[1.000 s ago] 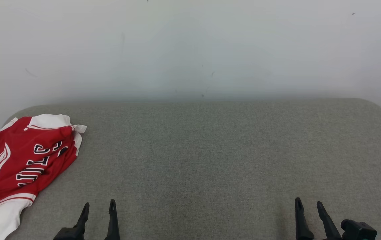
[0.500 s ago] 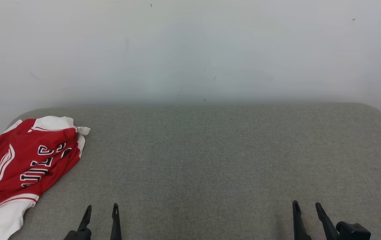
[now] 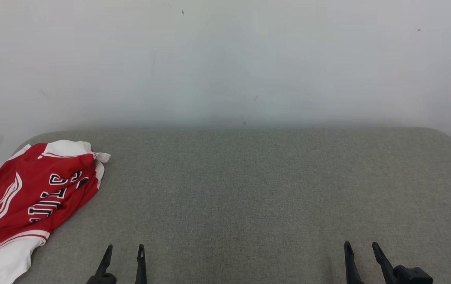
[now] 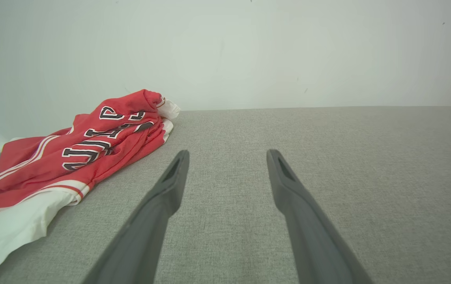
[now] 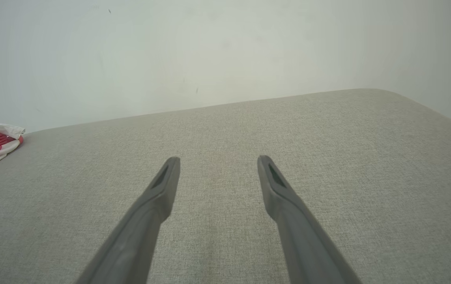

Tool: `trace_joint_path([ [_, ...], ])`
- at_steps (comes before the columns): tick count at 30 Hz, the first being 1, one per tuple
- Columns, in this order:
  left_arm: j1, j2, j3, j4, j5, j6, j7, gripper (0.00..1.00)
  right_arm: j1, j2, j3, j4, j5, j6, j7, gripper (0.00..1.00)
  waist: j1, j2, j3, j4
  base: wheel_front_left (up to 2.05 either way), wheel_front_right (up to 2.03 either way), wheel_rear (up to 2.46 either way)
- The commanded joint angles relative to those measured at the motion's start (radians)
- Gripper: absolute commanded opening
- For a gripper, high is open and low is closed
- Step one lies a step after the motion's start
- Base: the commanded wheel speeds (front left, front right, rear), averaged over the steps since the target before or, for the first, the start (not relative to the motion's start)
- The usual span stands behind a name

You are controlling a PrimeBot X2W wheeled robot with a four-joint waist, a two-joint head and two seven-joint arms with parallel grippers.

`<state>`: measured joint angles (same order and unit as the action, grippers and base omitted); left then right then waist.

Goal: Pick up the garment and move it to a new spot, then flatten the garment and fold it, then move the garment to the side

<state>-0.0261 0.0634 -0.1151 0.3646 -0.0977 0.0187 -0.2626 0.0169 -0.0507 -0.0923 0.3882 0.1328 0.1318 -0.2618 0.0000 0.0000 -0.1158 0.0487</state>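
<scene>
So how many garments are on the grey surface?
1: a red-and-white jersey, crumpled at the left end of the surface, forward-left of the left claw. Folds could hide more.

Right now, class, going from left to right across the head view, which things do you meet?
First the red and white shirt, then the left end effector, then the right end effector.

Wide free room runs over the grey table (image 3: 272, 189), from ahead of the left gripper (image 3: 125, 247) across past the right gripper (image 3: 360, 244) to the right rim. The only obstacle is the crumpled jersey (image 3: 32, 193), heaped at the left end. The wall (image 3: 225, 63) closes the far edge.
</scene>
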Motion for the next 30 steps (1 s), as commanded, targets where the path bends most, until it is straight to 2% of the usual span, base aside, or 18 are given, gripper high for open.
trace_joint_path([
  [1,0.009,-0.003,0.003,0.003,0.005,0.001,-0.004,1.00,0.011,0.001,0.000,0.000,-0.001,-0.002,-0.005,1.00,0.0000,0.0000,0.000,0.001,0.00,0.00,0.00],
  [14,0.007,-0.007,0.011,0.011,0.003,-0.007,-0.004,1.00,0.016,0.001,0.003,-0.003,0.013,-0.002,-0.003,1.00,0.0000,0.0000,0.009,0.008,0.00,0.00,0.00],
  [19,-0.005,-0.009,0.024,0.029,-0.020,0.007,-0.004,1.00,-0.001,0.001,0.017,0.002,0.022,-0.002,-0.003,1.00,0.0000,0.0000,0.013,0.040,0.00,0.00,0.00],
  [25,-0.014,-0.011,0.054,0.035,-0.058,0.015,-0.004,1.00,-0.001,0.001,0.020,0.001,0.026,-0.002,-0.003,1.00,0.0000,0.0000,0.018,0.146,0.00,0.00,0.00],
  [30,-0.019,-0.004,0.073,0.043,-0.050,0.016,-0.004,1.00,0.007,0.002,0.034,-0.005,0.045,-0.002,-0.003,1.00,0.0000,0.0000,0.027,0.278,0.00,0.00,0.00],
])
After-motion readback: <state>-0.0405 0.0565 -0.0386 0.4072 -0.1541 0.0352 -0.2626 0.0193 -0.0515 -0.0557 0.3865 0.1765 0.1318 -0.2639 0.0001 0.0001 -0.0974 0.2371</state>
